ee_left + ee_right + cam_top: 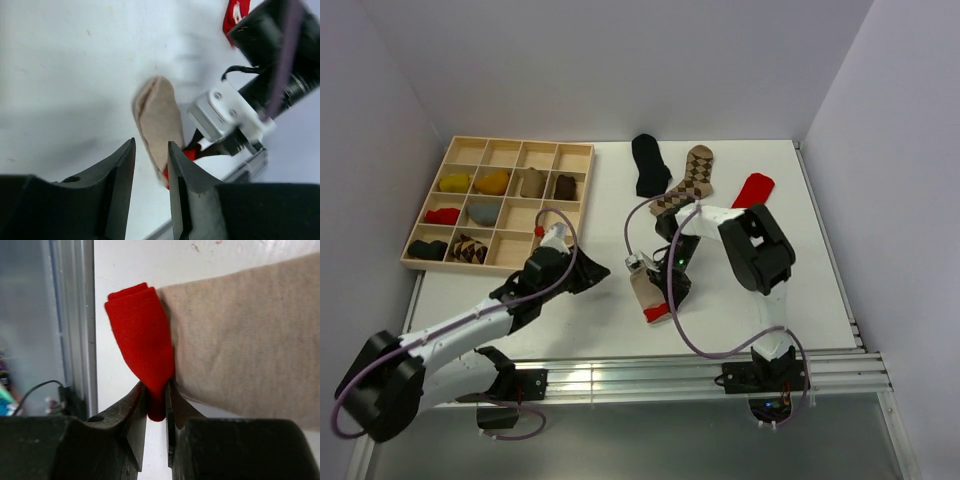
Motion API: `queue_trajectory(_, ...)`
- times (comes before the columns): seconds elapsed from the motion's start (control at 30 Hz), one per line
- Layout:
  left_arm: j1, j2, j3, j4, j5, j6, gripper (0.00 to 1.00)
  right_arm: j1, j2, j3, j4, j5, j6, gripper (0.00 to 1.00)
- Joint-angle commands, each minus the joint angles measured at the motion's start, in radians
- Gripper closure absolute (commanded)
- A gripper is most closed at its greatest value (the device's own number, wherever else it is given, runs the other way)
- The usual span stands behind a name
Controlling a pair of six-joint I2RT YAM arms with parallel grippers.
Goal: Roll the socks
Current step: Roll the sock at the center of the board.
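Right pincer point(156, 390): pressed together on the red end point(142, 335) of the tan sock point(240, 340). I see the folded red fabric caught between both fingers.
Left pincer point(151, 145): spread, with a narrow gap between the fingers. I see nothing held in that gap.
Left pincer position: from the top view I place it point(595, 272) just beside the tan sock point(646, 290), on that sock's left and apart from it. Its tips do not touch the worktop point(810, 300).
Tan sock: lies flat on the worktop near the front edge, between the two arms. Its red end point(657, 314) points toward the metal rail point(670, 375).
Tan sock, left wrist view: the open cuff end point(157, 117) faces away from the left pincer, and the right pincer grips the red tip point(189, 154).
Black sock point(648, 163): lies unrolled at the back of the worktop.
Argyle sock point(687, 178): lies unrolled just beside the black sock, on its right.
Red sock point(752, 190): lies further right, and I see the right arm covering part of it.
Tray point(510, 143): a pale wooden grid at the back left of the worktop.
Rolled socks point(492, 181): bundles sit one to a compartment in the tray. I count yellow, mustard, olive, dark brown, red, grey, black and argyle.
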Motion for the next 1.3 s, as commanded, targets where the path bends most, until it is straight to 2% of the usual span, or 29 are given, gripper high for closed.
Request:
queue_trajectory(0.0, -0.037, -0.119, -0.031, 0.134, -0.191, 0.155, 0.63, -0.018, 0.097, 0.102, -0.243, -0.021, -0.045, 0.83)
queue_trajectory(0.07, -0.128, -0.119, 0.012, 0.096, -0.289, 0.321, 0.63, -0.018, 0.142, 0.128, -0.256, -0.013, -0.005, 0.82)
queue_trajectory(0.13, -0.205, -0.091, 0.047, 0.088, -0.319, 0.430, 0.61, -0.018, 0.159, 0.157, -0.257, -0.010, 0.027, 0.82)
queue_trajectory(0.17, -0.281, -0.076, 0.061, 0.079, -0.348, 0.509, 0.60, -0.018, 0.177, 0.168, -0.258, -0.011, 0.041, 0.82)
queue_trajectory(0.27, -0.418, 0.016, 0.120, 0.058, -0.412, 0.649, 0.58, -0.016, 0.197, 0.193, -0.258, -0.008, 0.067, 0.82)
queue_trajectory(0.43, -0.616, 0.221, 0.238, 0.022, -0.496, 0.788, 0.53, -0.018, 0.229, 0.222, -0.257, 0.005, 0.093, 0.81)
queue_trajectory(0.57, -0.702, 0.355, 0.302, 0.015, -0.517, 0.852, 0.52, -0.018, 0.239, 0.228, -0.250, 0.004, 0.101, 0.82)
queue_trajectory(0.67, -0.725, 0.433, 0.319, 0.036, -0.518, 0.871, 0.52, -0.018, 0.239, 0.228, -0.244, 0.008, 0.109, 0.82)
queue_trajectory(1.0, -0.727, 0.533, 0.328, 0.067, -0.515, 0.937, 0.52, -0.019, 0.237, 0.225, -0.233, 0.019, 0.112, 0.83)
queue_trajectory(1.27, -0.725, 0.605, 0.312, 0.094, -0.524, 0.923, 0.55, -0.018, 0.233, 0.216, -0.233, 0.015, 0.104, 0.83)
